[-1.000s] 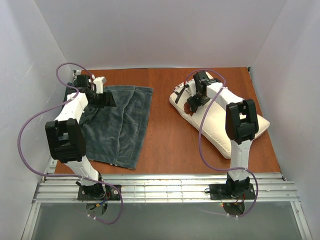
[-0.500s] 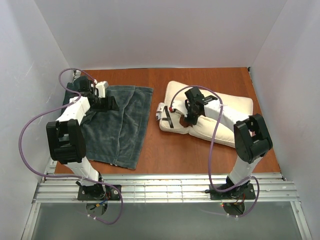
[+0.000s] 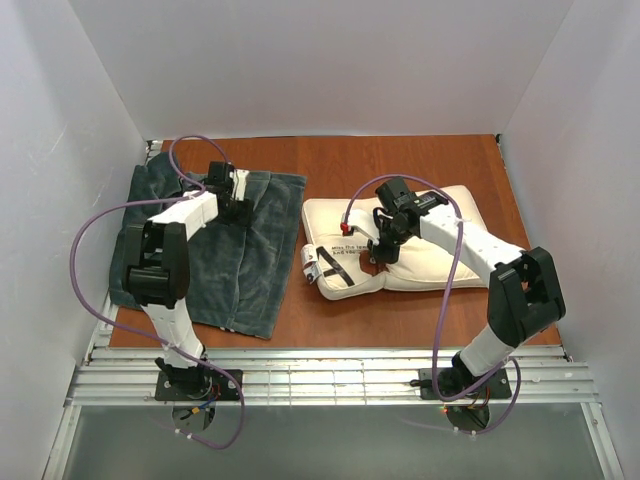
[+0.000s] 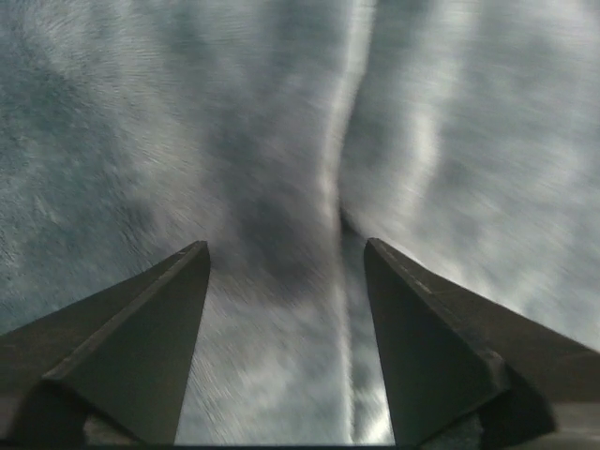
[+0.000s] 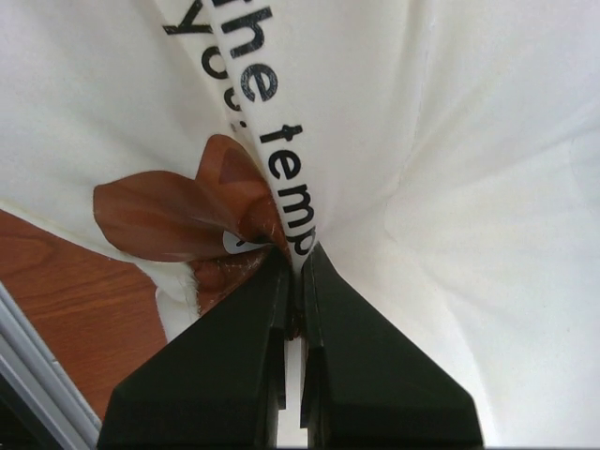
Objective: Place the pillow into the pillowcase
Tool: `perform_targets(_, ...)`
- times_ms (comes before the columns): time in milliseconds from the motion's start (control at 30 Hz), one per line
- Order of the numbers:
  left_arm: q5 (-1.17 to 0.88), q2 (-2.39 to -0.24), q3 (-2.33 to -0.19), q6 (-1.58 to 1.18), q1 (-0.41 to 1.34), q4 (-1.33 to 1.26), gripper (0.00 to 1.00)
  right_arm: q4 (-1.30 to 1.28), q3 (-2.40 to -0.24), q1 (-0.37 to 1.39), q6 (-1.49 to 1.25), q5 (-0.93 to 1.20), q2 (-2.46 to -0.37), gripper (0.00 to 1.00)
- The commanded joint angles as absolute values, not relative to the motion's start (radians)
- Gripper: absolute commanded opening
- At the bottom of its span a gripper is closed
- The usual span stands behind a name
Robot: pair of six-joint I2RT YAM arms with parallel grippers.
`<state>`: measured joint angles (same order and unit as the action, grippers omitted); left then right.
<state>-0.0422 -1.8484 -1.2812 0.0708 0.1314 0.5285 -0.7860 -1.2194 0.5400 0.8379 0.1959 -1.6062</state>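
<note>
A reddish-brown wooden surface (image 3: pixel 340 175) with a smooth, slightly glossy grain fills the middle of the top view. Plain white walls close it in on three sides: a back wall (image 3: pixel 320 60), a left wall (image 3: pixel 50 150) and a right wall (image 3: pixel 590 150). Along the near edge of the wood runs a set of silver metal rails (image 3: pixel 330 375), lying parallel from side to side. Below the rails lies a flat dull-grey panel (image 3: pixel 330 440). In the right wrist view, a patch of the same wood shows at lower left.
</note>
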Motion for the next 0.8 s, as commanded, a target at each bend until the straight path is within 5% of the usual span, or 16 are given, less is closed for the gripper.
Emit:
perform_targets(0,0.09,-1.896,-1.337,0.089,0.13,0.503,0.61,-0.83,-1.25,0.558,0.793,0.333,-1.542,0.01)
perform_targets(200,0.105,-1.95,-1.399,0.092,0.13,0.502,0.39,-0.847,-1.241,0.594,0.784,0.376,-1.496,0.01)
perform_targets(233,0.097,-1.948,-1.407,0.094,0.13,0.508,0.26,-0.847,-1.239,0.603,0.785,0.38,-1.487,0.01)
perform_targets(367,0.017,-1.907,-1.431,0.089,0.13,0.555,0.0,-0.844,-1.247,0.64,0.796,0.379,-1.473,0.01)
perform_targets(767,-0.296,-1.701,-1.471,0.078,0.13,0.745,0.0,-0.778,-1.39,0.856,0.882,0.264,-1.634,0.01)
